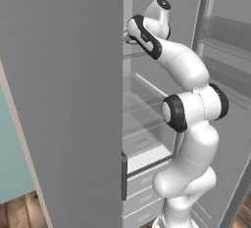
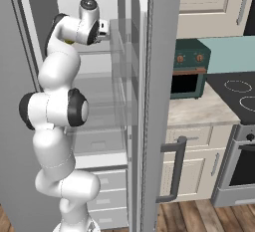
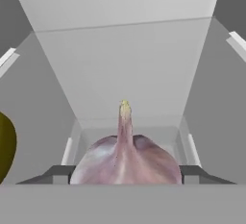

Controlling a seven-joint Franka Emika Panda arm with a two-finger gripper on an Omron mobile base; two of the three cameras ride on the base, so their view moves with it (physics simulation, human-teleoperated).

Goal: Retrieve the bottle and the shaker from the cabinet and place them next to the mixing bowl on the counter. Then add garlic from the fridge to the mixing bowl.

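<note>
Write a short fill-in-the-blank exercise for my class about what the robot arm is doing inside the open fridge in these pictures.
1. The arm reaches into the open ____ , toward an upper shelf.
2. In the hand view, the garlic sits between the two dark ____ .
3. The garlic's pointed tip faces ____ in the hand view.
4. At the left edge of the hand view lies a rounded ____ -coloured thing.

Missing words: fridge; fingers; up; olive

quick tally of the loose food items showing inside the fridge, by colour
whitish-pink: 1, the garlic, between the gripper fingertips
yellow-olive: 1, a rounded item at the left edge of the hand view, cut off, kind unclear
total: 2
</note>
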